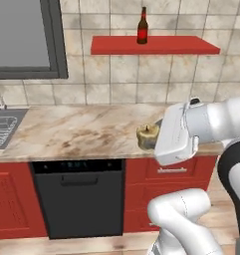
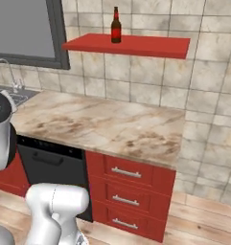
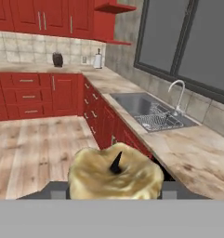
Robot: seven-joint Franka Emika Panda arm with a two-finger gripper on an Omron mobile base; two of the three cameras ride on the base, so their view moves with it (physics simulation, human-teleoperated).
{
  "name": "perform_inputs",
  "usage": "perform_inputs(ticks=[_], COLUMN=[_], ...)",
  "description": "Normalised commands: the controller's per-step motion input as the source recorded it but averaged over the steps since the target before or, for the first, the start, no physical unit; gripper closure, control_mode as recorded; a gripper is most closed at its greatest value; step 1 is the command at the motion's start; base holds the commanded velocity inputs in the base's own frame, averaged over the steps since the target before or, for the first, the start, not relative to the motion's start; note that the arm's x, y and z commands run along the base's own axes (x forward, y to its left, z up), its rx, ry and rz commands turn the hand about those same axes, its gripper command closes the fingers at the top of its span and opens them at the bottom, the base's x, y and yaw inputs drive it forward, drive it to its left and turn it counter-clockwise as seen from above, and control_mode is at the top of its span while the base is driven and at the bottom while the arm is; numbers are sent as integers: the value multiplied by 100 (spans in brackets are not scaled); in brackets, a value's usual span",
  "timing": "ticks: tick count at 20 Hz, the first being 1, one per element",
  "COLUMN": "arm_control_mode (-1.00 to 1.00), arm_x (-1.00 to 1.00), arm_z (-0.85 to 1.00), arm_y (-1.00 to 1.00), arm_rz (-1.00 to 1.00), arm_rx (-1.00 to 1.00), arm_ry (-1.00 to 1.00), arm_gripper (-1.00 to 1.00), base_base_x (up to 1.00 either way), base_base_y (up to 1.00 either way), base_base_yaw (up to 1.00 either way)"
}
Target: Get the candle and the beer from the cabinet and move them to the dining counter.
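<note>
The gripper [image 1: 152, 133] is clamped on the candle [image 1: 147, 136], above the counter's [image 1: 66, 134] front edge. The beer [image 1: 142, 27] stands on the cabinet [image 1: 181, 46].

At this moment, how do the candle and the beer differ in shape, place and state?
The candle is a squat yellowish lump with a dark wick; the beer is a tall dark bottle with a red label. The candle is clamped in the hand, out in front of the counter; the beer stands upright and untouched on the red shelf. Neither is on the dining counter yet.
</note>
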Motion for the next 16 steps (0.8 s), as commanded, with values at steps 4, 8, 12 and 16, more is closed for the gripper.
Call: perform_inputs(ticks=[4,8,12,16], arm_control_mode=[100,100,100,100], arm_x=[0,0,0,0], arm_z=[0,0,0,0], arm_y=[0,0,0,0], arm_rz=[0,0,0,0], arm_rx=[0,0,0,0], arm_ry=[0,0,0,0], arm_gripper=[100,100,100,100], base_base_x=[-25,-7,0,0], base_base_y=[61,57,47,45], base_base_yaw=[51,56,57,57])
